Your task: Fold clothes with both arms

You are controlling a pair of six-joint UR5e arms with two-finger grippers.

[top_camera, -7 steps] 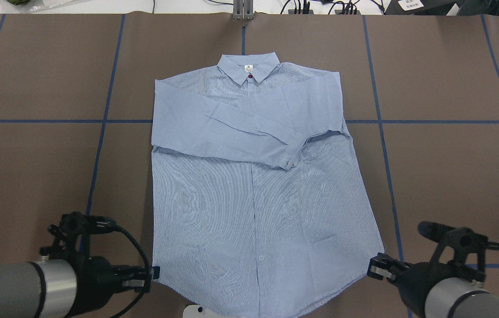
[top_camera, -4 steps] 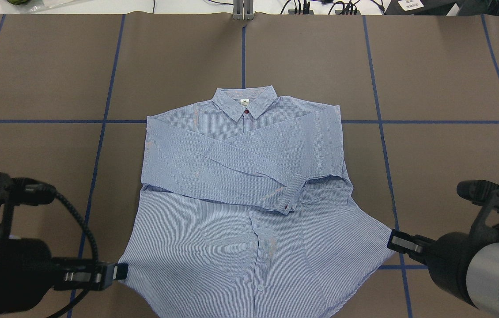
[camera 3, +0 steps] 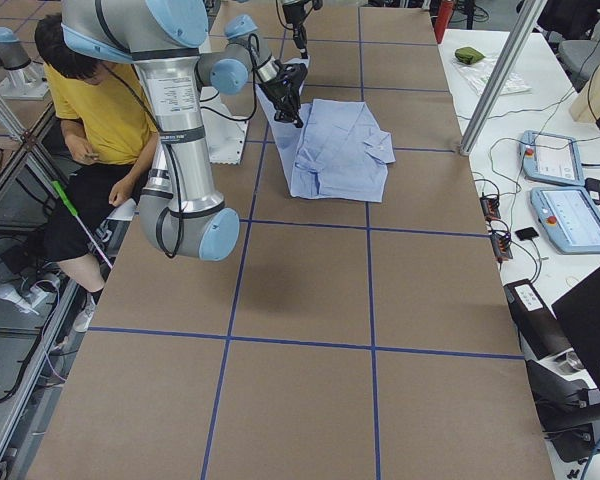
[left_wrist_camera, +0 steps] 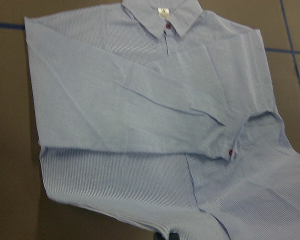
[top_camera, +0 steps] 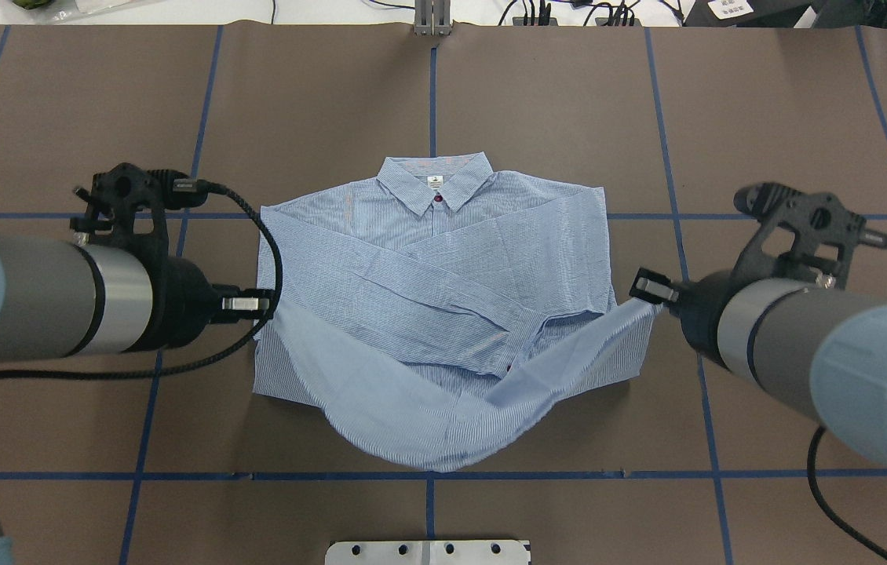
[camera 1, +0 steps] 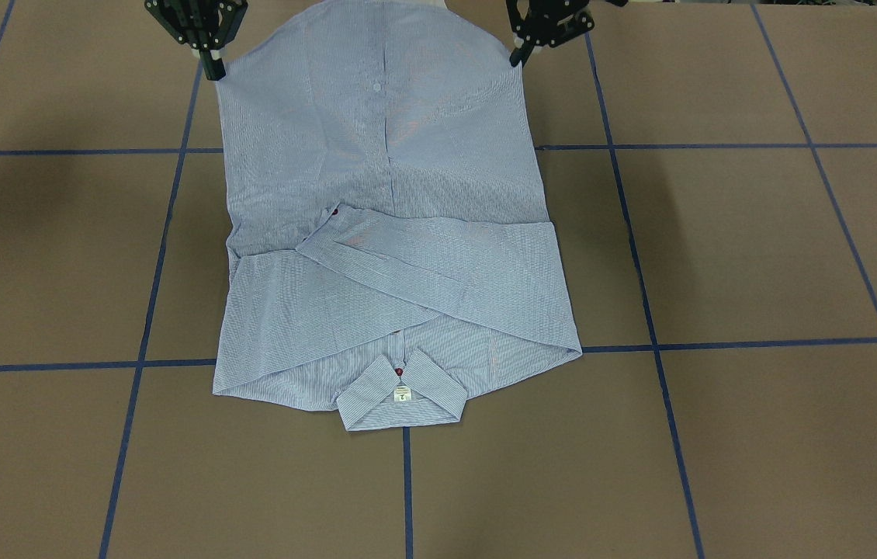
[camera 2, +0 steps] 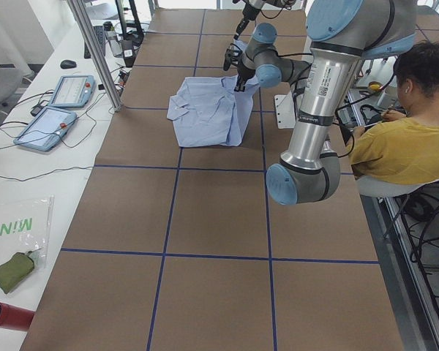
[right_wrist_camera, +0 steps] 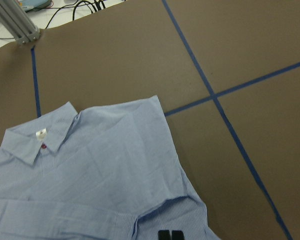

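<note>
Front view: light blue fine-striped button-up shirt [camera 1: 392, 256] lies on the brown, blue-taped bench [camera 1: 757, 248], collar at the end far from the robot.
Overhead: left claw [top_camera: 263, 302] and right claw [top_camera: 647, 289] each pinch a hem corner. The hem sags between them above the crossed sleeves.
Wrist views: collar ahead.
I judge the bottom-up fold is in hand. Next: carry hem to shoulders, lower evenly, release.

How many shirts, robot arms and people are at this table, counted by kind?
shirt: 1
robot arms: 2, the left arm and the right arm
person, seated in a yellow top beside the robot: 1
Total: 4
</note>
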